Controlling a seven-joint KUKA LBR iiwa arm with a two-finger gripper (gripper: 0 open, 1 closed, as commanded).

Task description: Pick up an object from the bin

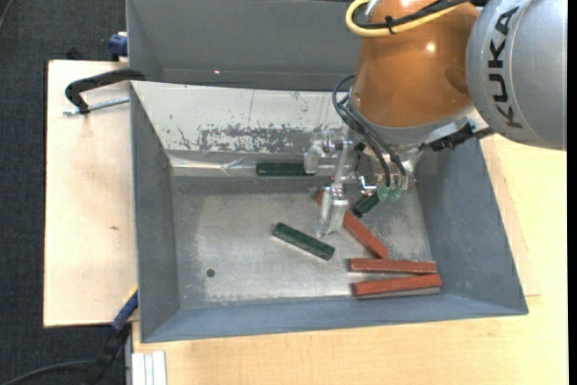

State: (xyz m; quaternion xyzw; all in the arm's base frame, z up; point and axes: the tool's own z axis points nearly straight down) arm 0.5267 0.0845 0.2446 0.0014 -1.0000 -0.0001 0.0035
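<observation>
Jaws just beside dark green bar (304, 241) — slim, flat, lying askew — how open, cannot tell

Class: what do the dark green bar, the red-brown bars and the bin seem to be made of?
Dark green bar: probably plastic or painted wood; even, dull colour. Red-brown bars: likewise, matte, flat-sided; cannot tell which. Bin: grey metal, scuffed, its back wall faintly mirroring.

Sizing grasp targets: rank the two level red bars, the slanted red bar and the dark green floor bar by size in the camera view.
1. Two level red bars: alike.
2. Dark green bar.
3. Slanted red bar, upper end possibly hidden by the gripper: unsure.
</observation>
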